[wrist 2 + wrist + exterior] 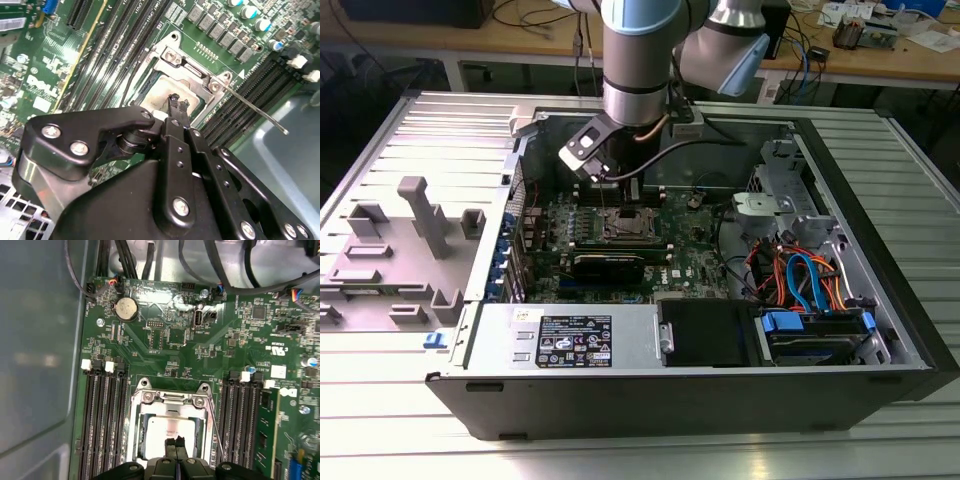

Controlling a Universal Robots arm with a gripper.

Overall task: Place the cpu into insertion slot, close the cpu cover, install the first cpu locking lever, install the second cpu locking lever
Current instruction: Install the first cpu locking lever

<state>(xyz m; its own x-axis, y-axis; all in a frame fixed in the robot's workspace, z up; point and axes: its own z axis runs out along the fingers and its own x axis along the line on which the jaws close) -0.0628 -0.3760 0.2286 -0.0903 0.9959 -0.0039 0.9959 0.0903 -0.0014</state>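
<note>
Scanning the exterior view from its left, grey plastic fixtures (415, 235) stand on a ribbed surface (640, 445). Next comes the open computer case (880, 330), with its green board (685, 262) lying flat inside. Over the middle of the board the arm brings the claw (609, 190) straight down, and the insertion slot (625, 226) sits directly under it. Orange and blue cables (800, 280) fill the case toward the exterior view's right. In both wrist views the claw (175, 444) is clenched, its two thin tips pressed together with nothing visible between them. The tips rest on, or just above, the silvery top of the cpu (159, 427), which lies flat in the socket. The chip is square, so it offers no long axis. The cpu cover (170, 401) appears to be down, framing the chip. A locking lever (214, 427) is the long thing here. It runs along one side of the socket beside the memory slots (240, 425). In the second wrist view the lever's (255, 110) free end angles away, seemingly unlatched.
</note>
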